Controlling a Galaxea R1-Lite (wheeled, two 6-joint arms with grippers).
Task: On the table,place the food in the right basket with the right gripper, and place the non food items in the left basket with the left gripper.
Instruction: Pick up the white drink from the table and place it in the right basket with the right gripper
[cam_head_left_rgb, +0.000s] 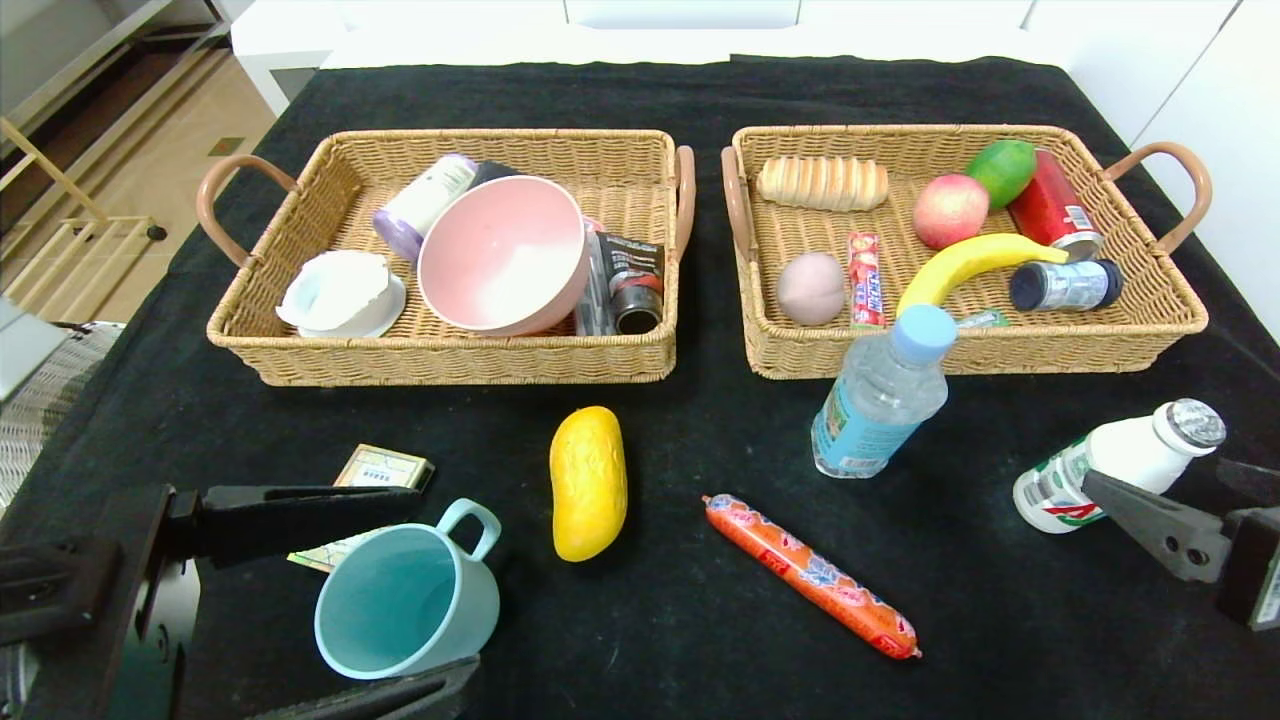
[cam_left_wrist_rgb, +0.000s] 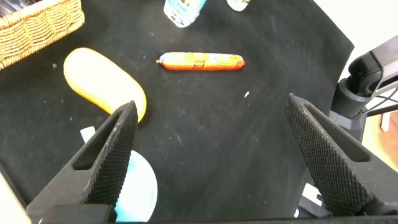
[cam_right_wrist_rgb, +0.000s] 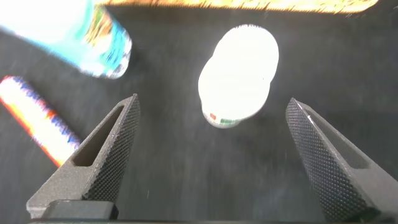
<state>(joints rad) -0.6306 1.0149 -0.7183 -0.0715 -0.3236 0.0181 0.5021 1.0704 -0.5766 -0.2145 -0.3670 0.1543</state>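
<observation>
Left gripper (cam_head_left_rgb: 400, 590) sits jaws wide apart around the pale teal handled mug (cam_head_left_rgb: 408, 597), partly over the cream-and-gold card box (cam_head_left_rgb: 372, 480). Right gripper (cam_right_wrist_rgb: 211, 158), also spread wide, faces the white bottle with silver cap (cam_head_left_rgb: 1115, 464). Yellow fruit (cam_head_left_rgb: 588, 482), orange-red sausage (cam_head_left_rgb: 810, 575) and clear water bottle (cam_head_left_rgb: 882, 392) are on the black cloth table (cam_head_left_rgb: 660, 440), short of the two wicker baskets (cam_head_left_rgb: 440, 345). Pale walls behind.

A black table (cam_head_left_rgb: 700, 100), tan woven baskets (cam_head_left_rgb: 450, 350), a teal mug (cam_head_left_rgb: 408, 603), a yellow fruit (cam_head_left_rgb: 588, 482) and an orange-red sausage (cam_head_left_rgb: 810, 575) were observed.

pink bowl (cam_head_left_rgb: 500, 255) in left basket; banana (cam_head_left_rgb: 965, 262) in right.
</observation>
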